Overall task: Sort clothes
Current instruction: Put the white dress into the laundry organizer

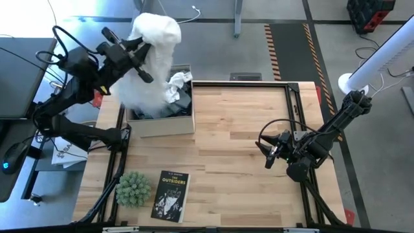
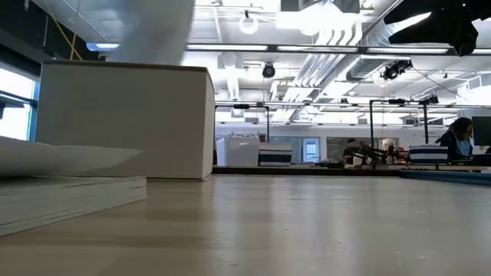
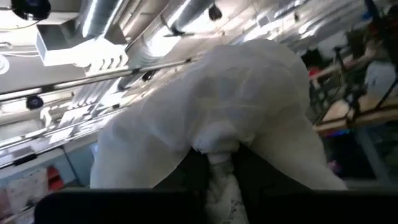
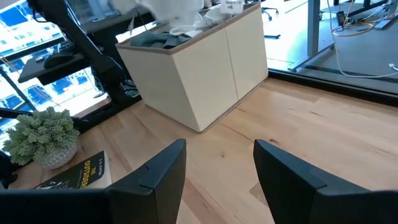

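Note:
My left gripper (image 1: 143,63) is raised above the table's far left corner, shut on a white garment (image 1: 154,55) that it has lifted over the tan cardboard box (image 1: 162,125). The garment fills the middle of the left wrist view (image 3: 236,106). In the box lie a dark garment (image 1: 169,109) and another white piece (image 1: 176,87); both show in the right wrist view, the dark garment (image 4: 155,38) at the rim. My right gripper (image 1: 270,150) hangs open and empty over the table's right half; it also shows in its own wrist view (image 4: 217,180). My left gripper pinches a gathered bunch of the white garment's cloth (image 3: 219,163) between its two fingers. The garment is lifted high; it billows above and hangs down beside the gripper, its lower part (image 1: 139,97) reaching toward the box's left side.
A book (image 1: 171,195) and a small green potted plant (image 1: 133,188) sit at the table's near left. The box stands at the far left of the wooden table (image 1: 259,129). A metal frame (image 1: 294,97) runs along the table's edges.

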